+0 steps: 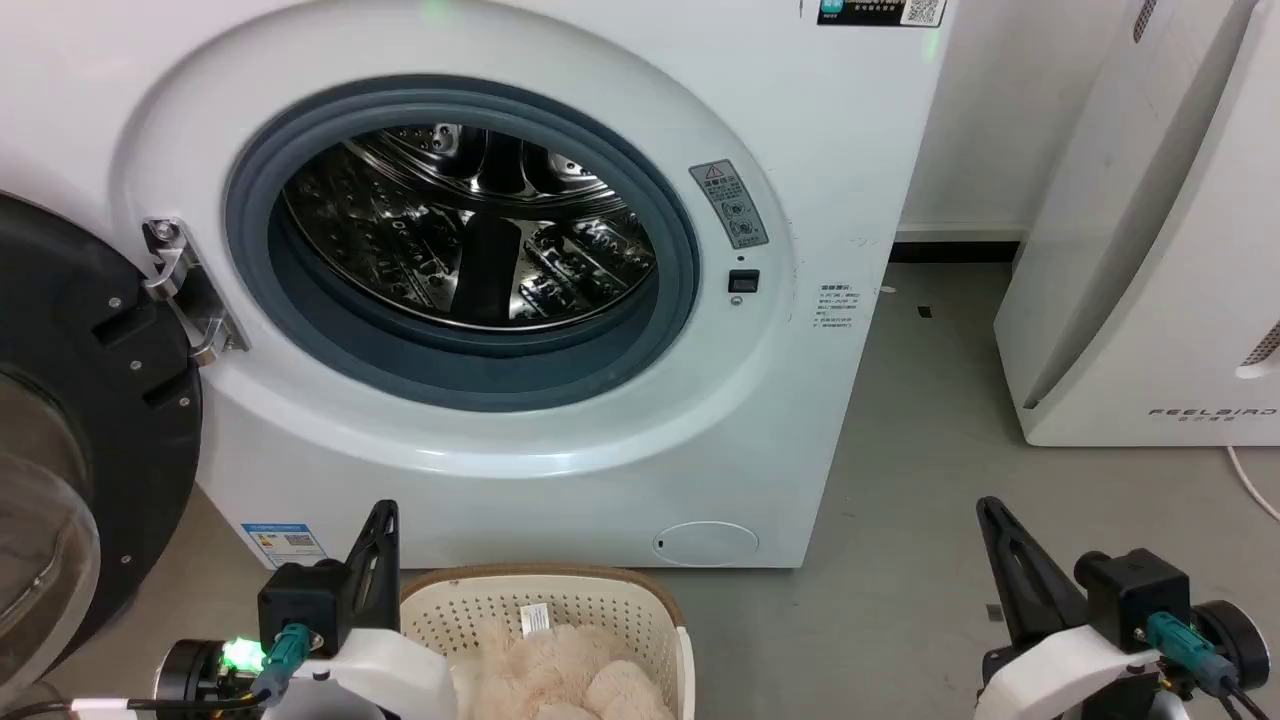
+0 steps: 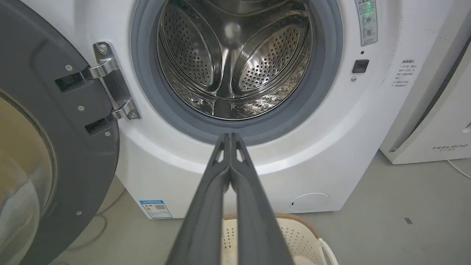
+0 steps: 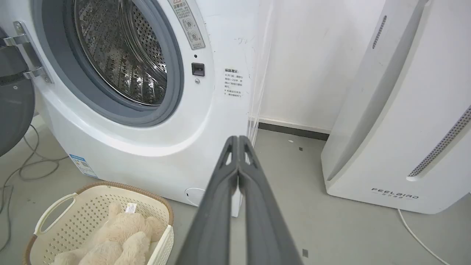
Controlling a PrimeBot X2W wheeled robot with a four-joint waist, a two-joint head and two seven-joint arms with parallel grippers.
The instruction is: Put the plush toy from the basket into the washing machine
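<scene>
The white washing machine (image 1: 560, 470) stands ahead with its black-framed door (image 1: 70, 420) swung open to the left, and its steel drum (image 1: 470, 230) holds nothing that I can see. On the floor before it sits the cream basket (image 1: 560, 600) with the fluffy cream-beige plush toy (image 1: 560, 675) lying inside, its white tag up. The toy (image 3: 110, 239) and basket (image 3: 92, 198) also show at the lower left of the right wrist view. My left gripper (image 1: 385, 515) is shut, just left of the basket. Far to the right of the basket, my right gripper (image 1: 988, 510) is shut, above bare floor.
The white slanted FEELBIRD appliance (image 1: 1150, 250) stands at the right with a cable (image 1: 1255, 485) trailing on the grey floor. More cables (image 3: 22, 165) lie on the floor left of the washer. The open door juts out on the left.
</scene>
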